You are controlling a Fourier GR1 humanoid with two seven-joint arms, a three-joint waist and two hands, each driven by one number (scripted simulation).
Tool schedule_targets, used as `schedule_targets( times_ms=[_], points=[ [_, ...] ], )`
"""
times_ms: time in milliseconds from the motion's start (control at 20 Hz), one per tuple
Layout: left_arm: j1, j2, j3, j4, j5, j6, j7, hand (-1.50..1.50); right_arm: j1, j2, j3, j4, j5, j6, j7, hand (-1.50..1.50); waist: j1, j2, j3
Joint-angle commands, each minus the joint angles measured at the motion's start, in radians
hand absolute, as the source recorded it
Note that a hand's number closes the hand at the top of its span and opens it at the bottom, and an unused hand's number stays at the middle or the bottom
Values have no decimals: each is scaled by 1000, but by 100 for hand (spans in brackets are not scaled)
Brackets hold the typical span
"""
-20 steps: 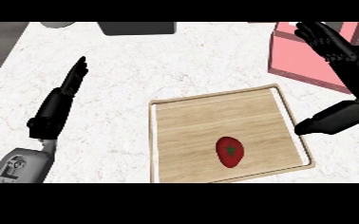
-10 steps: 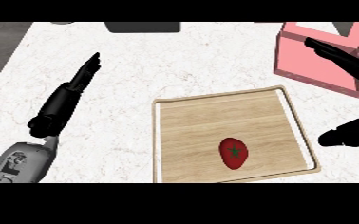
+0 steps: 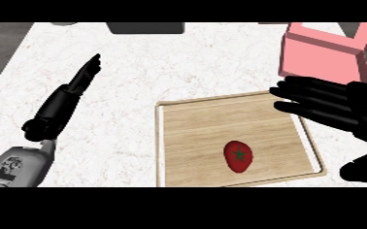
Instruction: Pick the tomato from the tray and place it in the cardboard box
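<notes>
A red tomato with a dark green star on top lies in the wooden tray, toward its near part. The box stands at the far right and looks pink. My right hand hovers over the tray's far right corner, between the box and the tomato, fingers straight and spread, pointing left, holding nothing. It is above and to the right of the tomato, apart from it. My left hand stays at the left over the bare counter, fingers straight, pointing away.
The white marbled counter carries the tray. A dark grey object sits at the far edge, top centre. Darker floor shows beyond the counter's left corner.
My right hand has swung from the box's side down and left over the tray's far right corner. The left hand has shifted slightly. The tomato has not moved.
</notes>
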Motion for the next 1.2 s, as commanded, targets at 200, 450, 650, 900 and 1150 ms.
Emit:
schedule_targets(
  times_ms=[200,450,650,900,1150],
  points=[
    [3,-41,-4,10,-44,14,-13,0,-10,13,131,-296,145,116,356,-150,2,2,0],
    [-2,-9,42,-16,-10,-56,19,0,-44,110,207,-375,147,245,593,-150,12,3,0],
    [41,-38,39,-64,-34,-56,34,0,56,211,286,-367,263,234,637,-150,10,4,1],
    [44,-74,57,-90,-68,-50,63,0,27,317,307,-347,310,328,702,-150,13,5,1],
    [-59,-78,108,-13,-60,-108,82,0,52,345,322,-311,476,297,648,-150,7,6,2]
  ],
)
